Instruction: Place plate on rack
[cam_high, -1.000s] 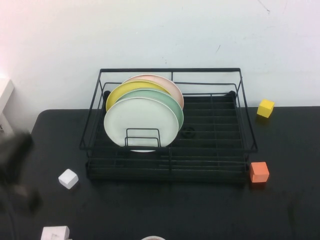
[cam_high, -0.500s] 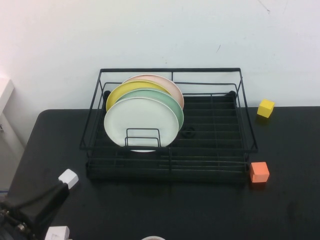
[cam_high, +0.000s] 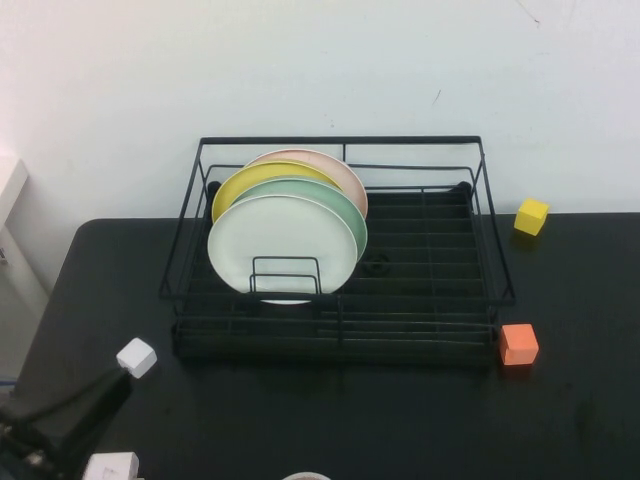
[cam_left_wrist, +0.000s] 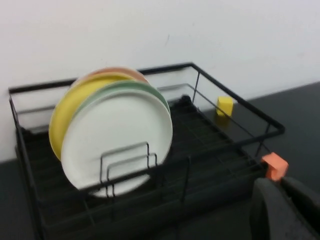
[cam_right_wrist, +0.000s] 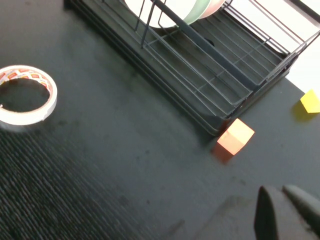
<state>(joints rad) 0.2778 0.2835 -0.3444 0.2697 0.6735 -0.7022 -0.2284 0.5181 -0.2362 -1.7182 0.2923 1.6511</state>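
Plate (cam_high: 282, 248) stood upright at the front of the rack (cam_high: 340, 140) in my high view, ahead of the green, yellow and pink plates; the left arm sat low at the near left corner. My left wrist view showed the left gripper (cam_left_wrist: 284, 207) closed, empty, far from the orange cube (cam_left_wrist: 274, 165). My right wrist view showed the right gripper (cam_right_wrist: 287, 214) closed above the table (cam_right_wrist: 100, 165), tape roll (cam_right_wrist: 25, 97) well apart.

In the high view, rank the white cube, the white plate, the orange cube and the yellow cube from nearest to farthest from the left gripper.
The left gripper, shut, sits at the table's near left corner. The right gripper is shut, out of the high view.
1. White cube, just beside it.
2. White plate, standing in the rack, front of the stack.
3. Orange cube, off the rack's near right corner.
4. Yellow cube, far right.
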